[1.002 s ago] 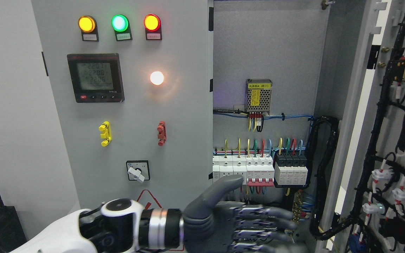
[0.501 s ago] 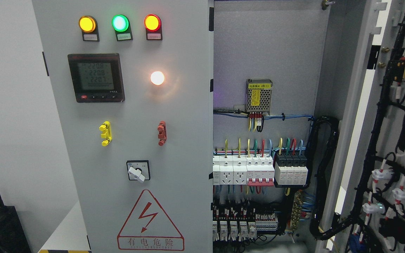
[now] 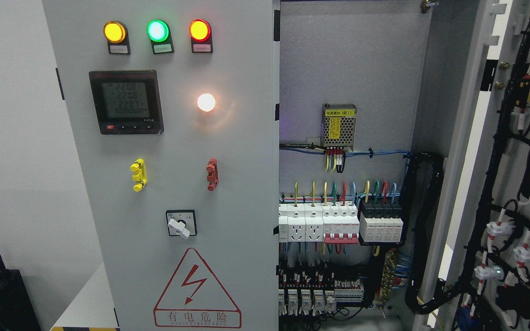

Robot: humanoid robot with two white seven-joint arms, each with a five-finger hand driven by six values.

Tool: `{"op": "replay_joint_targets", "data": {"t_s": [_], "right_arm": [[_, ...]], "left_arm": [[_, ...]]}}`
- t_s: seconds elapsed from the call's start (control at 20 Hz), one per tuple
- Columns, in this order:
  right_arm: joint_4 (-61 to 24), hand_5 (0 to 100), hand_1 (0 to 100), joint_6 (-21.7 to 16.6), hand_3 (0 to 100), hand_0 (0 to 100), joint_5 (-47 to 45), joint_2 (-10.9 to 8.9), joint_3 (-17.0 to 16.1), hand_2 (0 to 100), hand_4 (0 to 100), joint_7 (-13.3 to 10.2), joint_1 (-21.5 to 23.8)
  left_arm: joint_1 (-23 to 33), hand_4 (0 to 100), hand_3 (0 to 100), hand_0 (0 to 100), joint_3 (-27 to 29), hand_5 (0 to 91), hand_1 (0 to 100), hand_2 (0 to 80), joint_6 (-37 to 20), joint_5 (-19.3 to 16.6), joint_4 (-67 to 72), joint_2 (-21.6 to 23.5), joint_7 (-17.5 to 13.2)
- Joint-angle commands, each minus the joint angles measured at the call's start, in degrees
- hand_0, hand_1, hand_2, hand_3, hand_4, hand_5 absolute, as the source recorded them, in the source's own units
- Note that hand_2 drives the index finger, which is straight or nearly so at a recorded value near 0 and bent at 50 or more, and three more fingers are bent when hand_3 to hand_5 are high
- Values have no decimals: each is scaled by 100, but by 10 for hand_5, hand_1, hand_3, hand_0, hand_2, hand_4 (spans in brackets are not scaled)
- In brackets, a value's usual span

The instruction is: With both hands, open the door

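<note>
On the right edge of the head view, the cabinet door (image 3: pixel 518 184) hangs swung wide, its inner face turned our way and strung with black cable bundles and white-tipped connectors. That leaves the cabinet inside (image 3: pixel 352 69) fully on show: a grey back plate, a small meshed power box (image 3: pixel 338 126) with a yellow label high up, and blue wires running sideways just beneath it. Lower down sits a row of white breakers (image 3: pixel 318 225), red levers along part of their bottom edge, with a black-topped block (image 3: pixel 381 224) touching their right end. Coloured wires rise from the top of that row. Below again, a crowded strip of small terminals (image 3: pixel 313 287).

To the left stands the fixed front panel (image 3: pixel 246 184), closed and flat to us. Three lamps glow along its top: amber (image 3: pixel 114 32), green (image 3: pixel 157 30), red (image 3: pixel 199 29). Under them a dark meter screen (image 3: pixel 125 102) shows digits, and a white lamp (image 3: pixel 206 102) shines just to its right. A yellow clip (image 3: pixel 138 175) and a red clip (image 3: pixel 211 174) sit mid-panel, well apart. Beneath them, a rotary switch (image 3: pixel 180 223), then a red warning triangle (image 3: pixel 196 288) with a lightning bolt.

And the robot's hands? Neither one is in the frame, so how far the fingers are spread, or whether they hold anything, I cannot tell.
</note>
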Motion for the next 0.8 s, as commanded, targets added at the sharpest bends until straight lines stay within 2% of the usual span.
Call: {"op": "replay_joint_targets", "data": {"t_s": [0.0,0.05,0.1,0.2,0.25,0.3,0.4,0.45,0.55,0.75], "right_arm": [[-84,0,0,3,0,0,-30,3,-6,0,0,-4,0],[-224,0,0,3,0,0,-21,-6,-6,0,0,-4,17],[-373,0,0,-5,0,0,-21,-6,-6,0,0,-4,52],[-1100,0,0,-5,0,0,-3,-67,-6,0,0,-4,332],[-1461,0,0,-5,0,0,6,-111,-6,0,0,-4,491],[-1951,0,0,-5,0,0,6,-259,-6,0,0,-4,675],[-2665,0,0,-14,0,0,6,-488,-15,0,0,-4,887],[-2964,0,0,-14,0,0,6,-576,-15,0,0,-4,975],[-3535,0,0,-23,0,0,6,-883,-24,0,0,-13,1107],[-4757,0,0,-32,0,0,6,-1367,-33,0,0,-22,1528]], "left_arm": [[2119,30,0,0,1453,0,0,0,-359,-825,3253,-1188,10],[2496,30,0,0,2092,0,0,0,-385,-1306,3534,-1486,10],[2726,30,0,0,2499,0,0,0,-394,-1625,3676,-1698,10],[3105,30,0,0,3405,0,0,0,-385,-2529,3940,-2269,10],[3141,30,0,0,3635,0,0,0,-377,-2855,4045,-2463,10],[3141,30,0,0,3863,0,0,0,-359,-3285,4351,-2821,19],[2975,30,0,0,4006,0,0,0,-368,-3822,5001,-3472,54],[2748,30,0,0,4023,0,0,0,-350,-4008,5309,-3736,63],[2299,30,0,0,4041,0,0,0,-350,-4220,6107,-4438,107],[1236,30,0,0,3988,0,0,0,-359,-4273,7481,-5451,580]]}}
